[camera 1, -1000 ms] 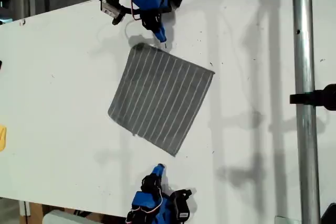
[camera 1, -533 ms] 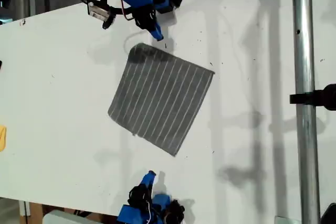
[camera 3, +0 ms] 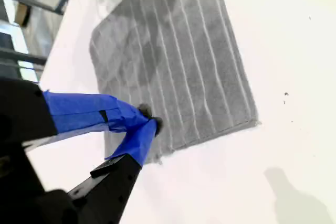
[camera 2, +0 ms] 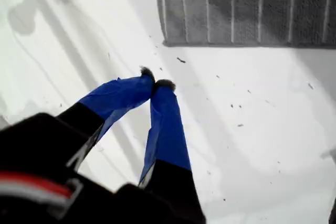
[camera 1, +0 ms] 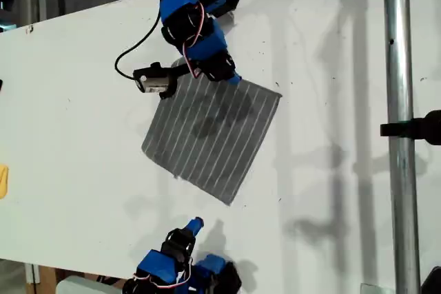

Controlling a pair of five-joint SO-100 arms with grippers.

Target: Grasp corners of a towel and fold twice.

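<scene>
The towel [camera 1: 210, 132], dark grey with thin white stripes, lies flat and spread on the white table [camera 1: 76, 101]. My second gripper [camera 1: 234, 79] reaches in from the exterior view's top and hangs over the towel's upper edge, casting a shadow on the cloth. In the second wrist view its blue fingertips [camera 3: 153, 124] meet over the towel [camera 3: 173, 56] close to one edge, shut with no cloth between them. My first gripper [camera 1: 195, 223] is at the exterior view's bottom, over bare table. It [camera 2: 157, 83] is shut, short of the towel [camera 2: 247, 6] and its near corner [camera 2: 165, 41].
A metal pole [camera 1: 400, 135] with a black clamp [camera 1: 420, 127] runs down the exterior view's right. A yellow object [camera 1: 3, 180] sits at that view's left edge. The second arm's camera [camera 1: 155, 79] hangs on a cable by the towel's upper left corner.
The second arm has swung down from behind the towel to over its upper edge. The first gripper has shifted slightly toward the exterior view's left. The towel has not moved.
</scene>
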